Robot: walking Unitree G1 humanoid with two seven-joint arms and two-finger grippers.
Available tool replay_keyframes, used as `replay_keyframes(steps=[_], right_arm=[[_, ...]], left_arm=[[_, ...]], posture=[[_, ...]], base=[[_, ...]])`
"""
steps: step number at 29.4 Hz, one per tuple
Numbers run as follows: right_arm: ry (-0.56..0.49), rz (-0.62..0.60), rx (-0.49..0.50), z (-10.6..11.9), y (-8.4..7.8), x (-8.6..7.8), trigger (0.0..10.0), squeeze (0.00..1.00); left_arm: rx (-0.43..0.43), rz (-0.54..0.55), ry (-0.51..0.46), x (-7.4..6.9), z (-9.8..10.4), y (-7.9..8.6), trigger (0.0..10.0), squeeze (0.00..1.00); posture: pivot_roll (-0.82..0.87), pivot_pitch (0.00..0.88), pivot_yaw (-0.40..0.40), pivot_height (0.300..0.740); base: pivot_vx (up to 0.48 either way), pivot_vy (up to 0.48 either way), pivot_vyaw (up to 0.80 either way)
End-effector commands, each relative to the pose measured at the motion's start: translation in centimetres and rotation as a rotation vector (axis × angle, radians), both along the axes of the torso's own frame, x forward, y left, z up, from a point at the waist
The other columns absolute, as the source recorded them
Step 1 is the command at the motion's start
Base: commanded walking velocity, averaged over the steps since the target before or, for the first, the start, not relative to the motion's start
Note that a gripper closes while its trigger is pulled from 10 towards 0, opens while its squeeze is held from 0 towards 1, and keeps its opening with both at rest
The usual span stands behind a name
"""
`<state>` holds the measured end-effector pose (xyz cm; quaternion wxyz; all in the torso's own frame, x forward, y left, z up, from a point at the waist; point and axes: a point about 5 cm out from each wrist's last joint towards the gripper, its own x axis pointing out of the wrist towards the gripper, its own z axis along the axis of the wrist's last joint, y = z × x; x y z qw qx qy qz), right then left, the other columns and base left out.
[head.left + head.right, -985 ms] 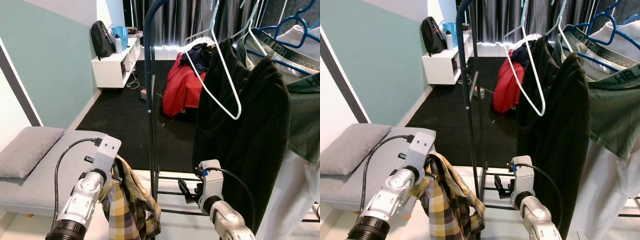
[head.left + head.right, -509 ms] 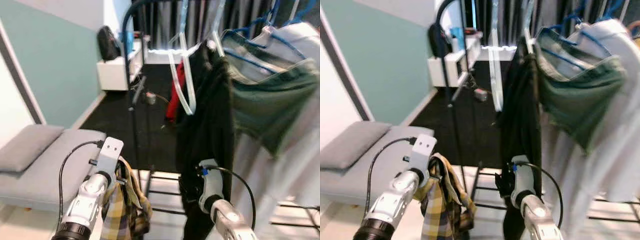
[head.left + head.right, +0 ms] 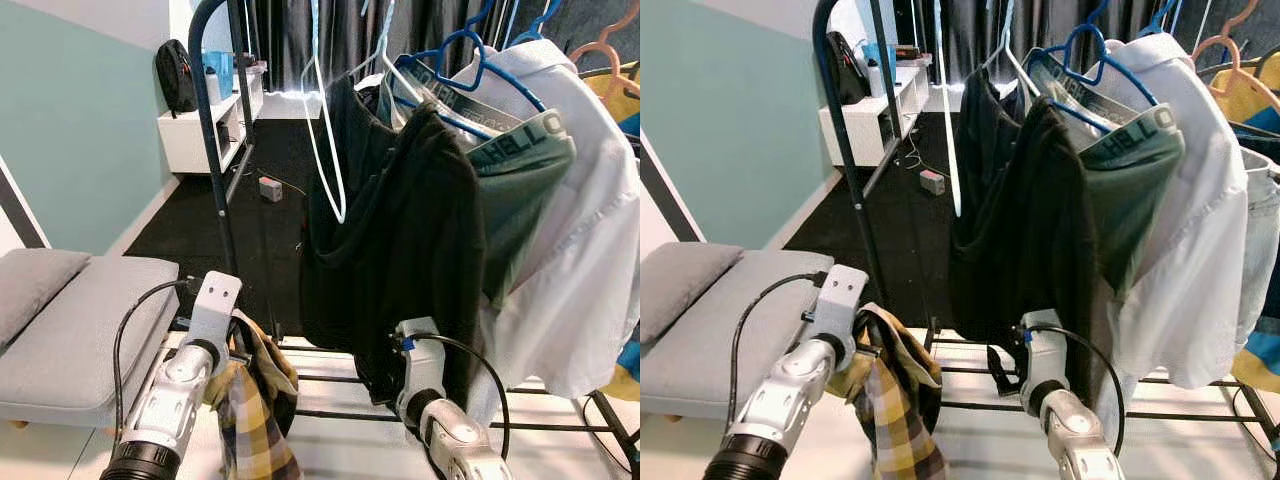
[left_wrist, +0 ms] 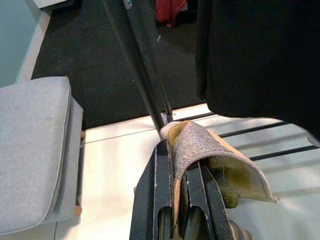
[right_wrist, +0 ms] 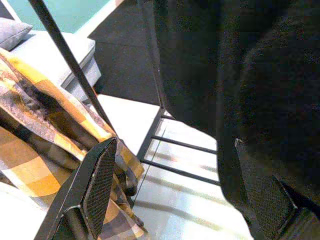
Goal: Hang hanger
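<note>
A: Where is the garment right now?

B: Low in the lower left of the head views. The left gripper [image 4: 172,200] has its fingers pinched together on a fold of the yellow plaid shirt [image 3: 258,415], which droops below the wrist. I can't make out a hanger inside it (the cloth hides whatever it hangs from).

A: And the other arm?

B: The right gripper [image 5: 175,195] is spread wide with nothing in it, low at centre, just beside the hem of the black garment [image 3: 420,230].

A: So what does the next move turn on?

B: The rack's top bar [image 3: 215,10] is out of view above the top edge of the frame, far above the pinched fold, and the bundle's long axis hangs straight down. I judge the left arm, already holding it, must lift it up beside the rack's upright pole [image 3: 855,190].
</note>
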<state>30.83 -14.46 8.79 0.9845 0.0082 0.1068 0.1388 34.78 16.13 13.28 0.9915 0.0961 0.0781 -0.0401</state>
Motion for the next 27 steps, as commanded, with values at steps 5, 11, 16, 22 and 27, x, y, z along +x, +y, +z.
replay_keyframes(steps=[5,11,16,22,27], right_arm=[[-0.012,0.017,-0.016,0.0,0.3,-0.2,10.0,0.0],[-0.01,0.02,-0.019,-0.1,0.4,-0.2,10.0,0.0],[-0.009,0.022,-0.019,-0.2,0.5,-0.3,10.0,0.0],[-0.009,0.023,-0.017,-0.2,0.6,-0.2,10.0,0.0],[-0.006,0.022,-0.013,-0.3,0.7,-0.3,10.0,0.0]], left_arm=[[-0.018,0.003,-0.013,-0.1,0.2,0.4,10.0,0.0],[-0.027,-0.008,-0.017,-0.1,0.3,0.2,10.0,0.0],[-0.025,-0.015,-0.018,-0.1,0.3,0.1,10.0,0.0],[-0.001,-0.028,-0.015,-0.1,0.3,-0.1,10.0,0.0],[0.034,-0.063,-0.018,-0.2,0.4,-0.7,10.0,0.0]], posture=[[0.0,0.091,0.014,0.74],[0.0,0.088,0.014,0.74],[0.0,0.082,0.016,0.74],[0.01,0.085,0.018,0.74],[0.01,0.091,0.019,0.74]], base=[[0.0,0.0,0.0],[0.0,0.394,0.0],[0.0,0.48,0.0],[0.0,0.234,0.0],[0.0,-0.288,0.0]])
